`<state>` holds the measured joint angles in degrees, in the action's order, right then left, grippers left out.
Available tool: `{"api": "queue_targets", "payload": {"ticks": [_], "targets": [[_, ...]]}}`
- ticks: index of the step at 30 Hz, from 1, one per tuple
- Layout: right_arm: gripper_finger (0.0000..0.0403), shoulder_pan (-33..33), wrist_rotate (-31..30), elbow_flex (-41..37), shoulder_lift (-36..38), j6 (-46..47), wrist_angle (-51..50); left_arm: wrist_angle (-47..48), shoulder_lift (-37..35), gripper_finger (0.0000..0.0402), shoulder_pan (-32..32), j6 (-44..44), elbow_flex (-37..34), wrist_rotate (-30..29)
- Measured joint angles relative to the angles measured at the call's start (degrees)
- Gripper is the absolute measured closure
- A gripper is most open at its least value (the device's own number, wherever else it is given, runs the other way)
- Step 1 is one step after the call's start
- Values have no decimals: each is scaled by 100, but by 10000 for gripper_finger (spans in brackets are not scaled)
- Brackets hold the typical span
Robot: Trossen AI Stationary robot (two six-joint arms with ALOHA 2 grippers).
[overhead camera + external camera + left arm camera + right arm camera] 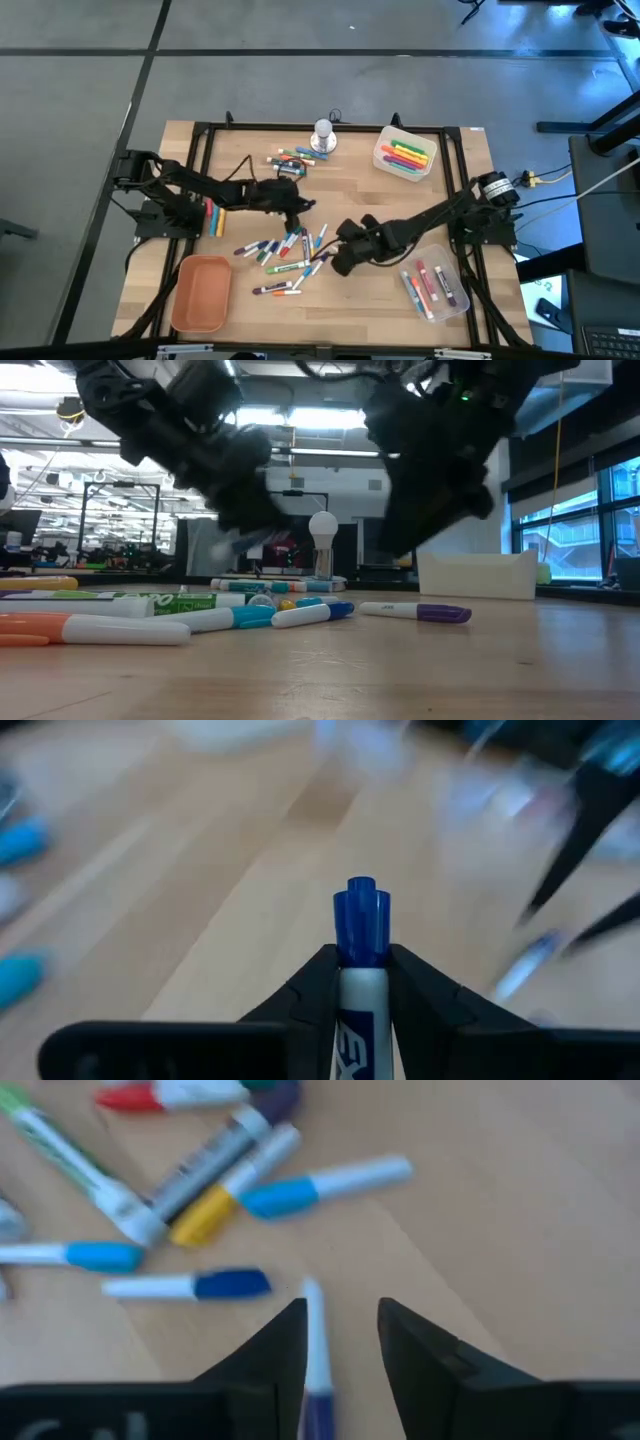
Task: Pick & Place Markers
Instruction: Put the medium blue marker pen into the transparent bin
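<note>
Left gripper (362,982): its two fingers are clamped on a blue-capped marker (361,925); the marker's long axis runs straight forward between the fingers, with the cap sticking out past the tips.
Right gripper (340,1335): a white and purple marker (315,1350) lies on the counter below its fingers, along their direction; the fingers are part open and empty.
Pile of markers (285,252): loose on the counter (360,200), between the two grippers in the high view; the right gripper is just beside its edge, the left gripper is above its far side.
Nearer arm: for the pile, I judge both are close.
Clear trays: one (437,285) near the right arm's base holds several markers; another (405,152) at the far right corner holds bright ones.
Orange tray (200,292): near the left arm, seems to hold nothing.
Room: grey floor around the counter; lit ceiling lamps behind in the low view.
</note>
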<state>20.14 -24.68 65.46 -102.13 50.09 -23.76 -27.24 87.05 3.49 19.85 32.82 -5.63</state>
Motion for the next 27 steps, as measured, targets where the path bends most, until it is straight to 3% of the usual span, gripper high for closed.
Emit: {"api": "queue_targets", "payload": {"ticks": [4,9,14,23,27], "targets": [[282,-51,-547,-13,0,-598,794,-1276,-3,327,-75,275,-58,110],[274,-51,-578,-11,9,-1240,1682,-2922,51,331,-351,1274,-370,70],[254,-31,-650,-11,331,-1562,1831,-4111,212,332,-788,1241,-527,-314],[151,-63,-401,-11,563,-2439,3374,-4671,311,332,-1141,802,-529,-251],[130,-91,-926,-14,482,-2352,3471,-4815,316,332,-1193,781,-528,-328]]}}
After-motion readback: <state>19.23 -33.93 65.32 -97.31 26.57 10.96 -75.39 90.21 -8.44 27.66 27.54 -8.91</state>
